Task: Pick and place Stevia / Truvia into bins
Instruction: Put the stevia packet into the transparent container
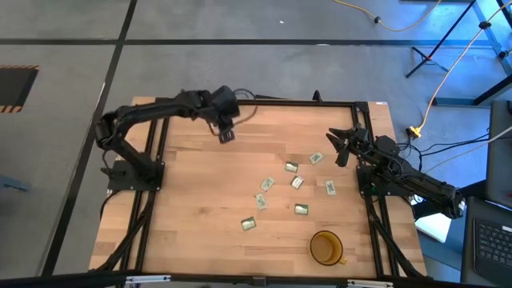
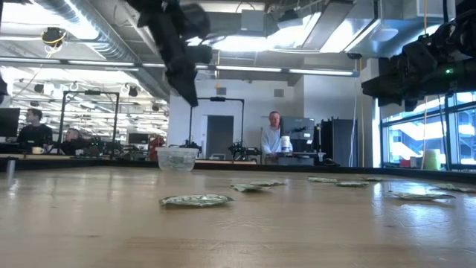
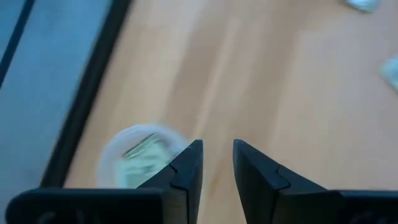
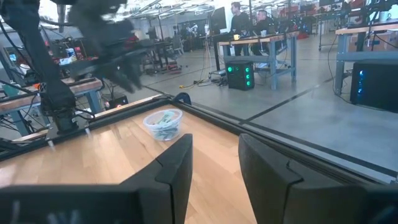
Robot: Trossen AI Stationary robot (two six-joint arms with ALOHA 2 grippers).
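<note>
Several green-and-white sachets (image 1: pixel 297 182) lie flat and scattered on the table's right half; from table height they show as thin slips (image 2: pixel 195 199). The small clear cup (image 3: pixel 134 160) stands near the far edge with sachets inside (image 4: pixel 163 123). In the high view the left arm largely hides it. My left gripper (image 3: pixel 217 149) hovers just beside and above the cup (image 2: pixel 177 158), open by a narrow gap and empty. My right gripper (image 4: pixel 214 146) hangs in the air at the table's right side (image 1: pixel 338 148), open and empty, pointing toward the cup.
An amber cup (image 1: pixel 326 247) stands near the table's near right corner. A black frame rail (image 1: pixel 264 102) runs along the table's far edge and sides. Bare wood lies on the table's left half (image 1: pixel 192 200). People stand at benches in the room beyond (image 2: pixel 274 134).
</note>
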